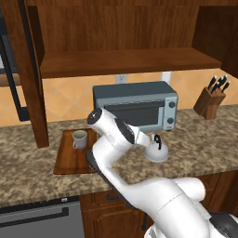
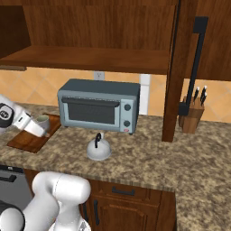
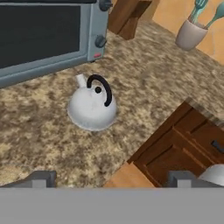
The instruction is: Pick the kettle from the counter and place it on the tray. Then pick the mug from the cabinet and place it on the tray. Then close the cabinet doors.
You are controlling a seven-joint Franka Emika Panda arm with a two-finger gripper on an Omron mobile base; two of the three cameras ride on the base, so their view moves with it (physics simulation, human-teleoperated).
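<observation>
I see the end effector [image 3: 112,178] with its fingers spread wide and nothing between them, hanging above the tabletop [image 1: 28,148] and looking down at the kettle [image 3: 92,105]. The kettle stands upright on the granite just in front of the toaster oven [image 1: 135,106], well apart from the fingertips. The tray [image 1: 69,160] lies on the tabletop to the oven's left, and the mug [image 1: 80,139] already stands upright on it. The cabinet [image 1: 125,60] above is open, with its doors [image 2: 187,72] swung out, and a knife block [image 1: 210,102] stands off to the right
</observation>
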